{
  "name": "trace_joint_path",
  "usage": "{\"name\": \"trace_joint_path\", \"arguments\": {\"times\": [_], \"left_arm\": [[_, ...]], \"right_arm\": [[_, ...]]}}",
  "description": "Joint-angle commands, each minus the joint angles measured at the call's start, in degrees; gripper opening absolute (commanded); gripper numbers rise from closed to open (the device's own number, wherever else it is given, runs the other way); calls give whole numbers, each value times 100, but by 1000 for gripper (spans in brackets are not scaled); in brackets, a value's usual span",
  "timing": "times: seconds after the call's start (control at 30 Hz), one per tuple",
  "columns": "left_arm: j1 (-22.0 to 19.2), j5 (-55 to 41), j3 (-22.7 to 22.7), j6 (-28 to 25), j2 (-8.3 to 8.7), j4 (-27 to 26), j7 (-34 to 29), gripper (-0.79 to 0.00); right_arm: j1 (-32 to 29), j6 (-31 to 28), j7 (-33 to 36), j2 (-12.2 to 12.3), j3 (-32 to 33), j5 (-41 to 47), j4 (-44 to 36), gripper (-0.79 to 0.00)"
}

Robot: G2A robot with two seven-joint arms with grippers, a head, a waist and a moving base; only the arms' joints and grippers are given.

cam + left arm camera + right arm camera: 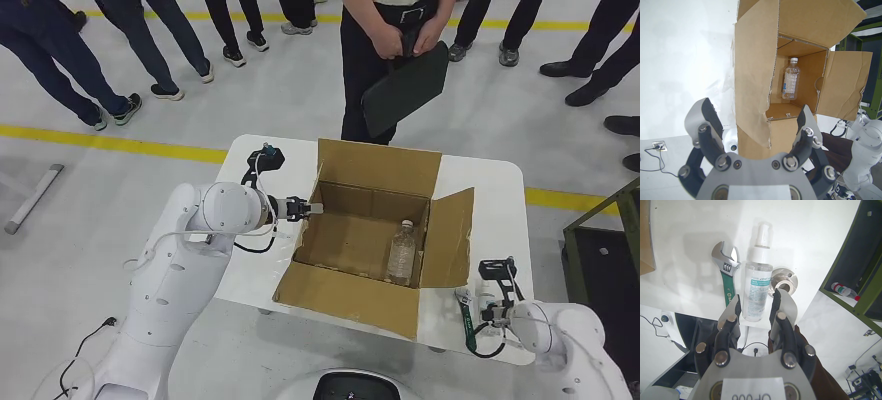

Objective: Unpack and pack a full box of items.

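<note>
**Open box with one bottle inside, both grippers open**

Closest to the robot, at the right near corner of the white table (687, 247), three things lie side by side out of the box. They are a green-handled wrench (727, 268), a clear spray bottle (757, 279) and a round metal flange (784, 279). The wrench is just beside the spray bottle on one side and the flange just beside it on the other.

The right gripper (756, 294) hangs over the lower end of the spray bottle. Its fingers are parted to about the bottle's width, one on each side. I cannot tell whether the pads touch the bottle, and it lies flat on the table.

Further in, the cardboard box (345, 295) sits in the middle of the table with all its flaps open. The far flap stands up and the right one leans outward. A clear water bottle (402, 252) with a white cap lies on the box floor close to the right-hand wall, cap pointing away from the robot.

The left gripper (310, 208) is at the box's left side, level with the rim. Its fingers are spread wide with nothing between them. The torn left flap of the box stands right in front of them.

Off past the table's right end stands a green rack (600, 250).
</note>
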Motion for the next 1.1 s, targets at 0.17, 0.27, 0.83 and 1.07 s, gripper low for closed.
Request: {"name": "trace_joint_path", "arguments": {"times": [0.17, 0.27, 0.83, 1.07], "left_arm": [[0, 0, 0, 0, 0, 0, 0, 0], [0, 0, 0, 0, 0, 0, 0, 0], [0, 0, 0, 0, 0, 0, 0, 0], [0, 0, 0, 0, 0, 0, 0, 0]], "right_arm": [[95, 22, 12, -3, -105, -28, 166, -400], [127, 44, 22, -3, -132, -34, 216, -403], [287, 26, 3, -2, -276, -59, 554, -403], [322, 15, -42, -3, -329, -54, 674, -403]]}}
